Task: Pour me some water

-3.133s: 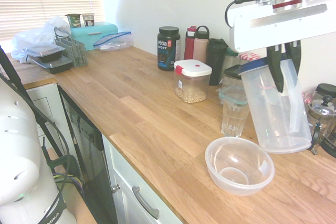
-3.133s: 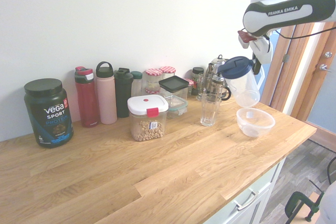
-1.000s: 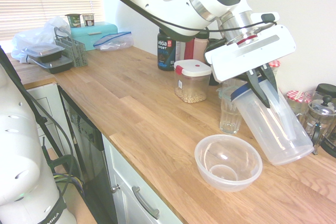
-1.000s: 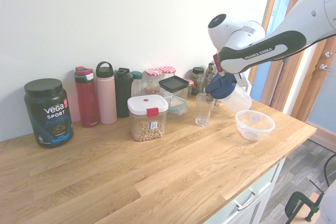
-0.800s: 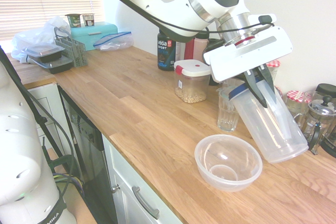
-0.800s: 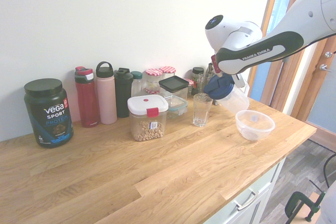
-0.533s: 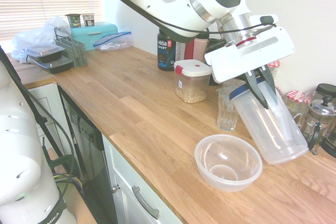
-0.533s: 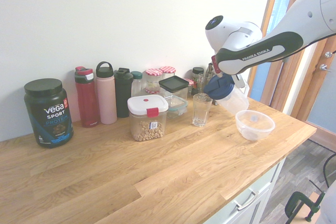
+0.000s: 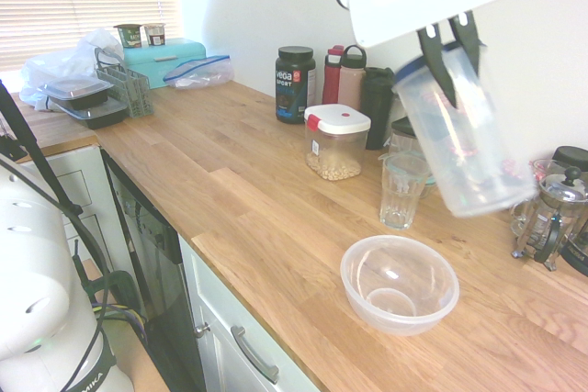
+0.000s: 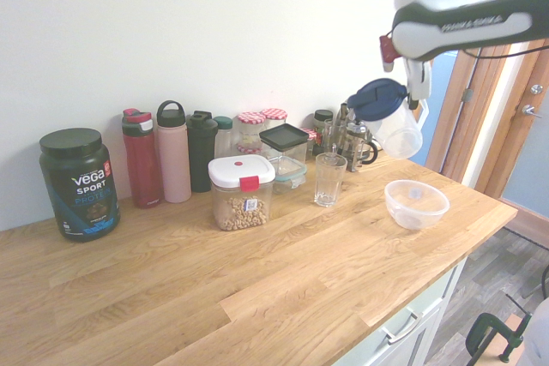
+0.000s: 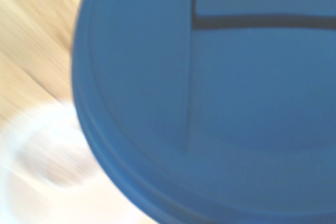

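A clear plastic pitcher (image 9: 464, 140) with a blue lid (image 10: 377, 97) hangs tilted in the air, and my gripper (image 9: 450, 61) is shut on it near the lid. It looks empty. Below and to its side, a clear drinking glass (image 9: 401, 192) stands upright on the wooden counter (image 9: 230, 181), also seen as the glass (image 10: 329, 179) in the second exterior view. The pitcher is well above the glass and apart from it. In the wrist view the blue lid (image 11: 220, 93) fills most of the picture, blurred.
A clear plastic bowl (image 9: 400, 284) sits near the counter's front edge, beside the glass. Behind the glass stand a snack box with a white lid (image 9: 336, 141), bottles (image 9: 351, 75), a black tub (image 9: 295, 84) and a French press (image 9: 556, 213). Boxes and bags (image 9: 87, 80) lie at the far end.
The arm has lifted the pitcher up and away from the glass; half a second ago its lid end leaned low beside the glass rim. Glass and bowl stay put.
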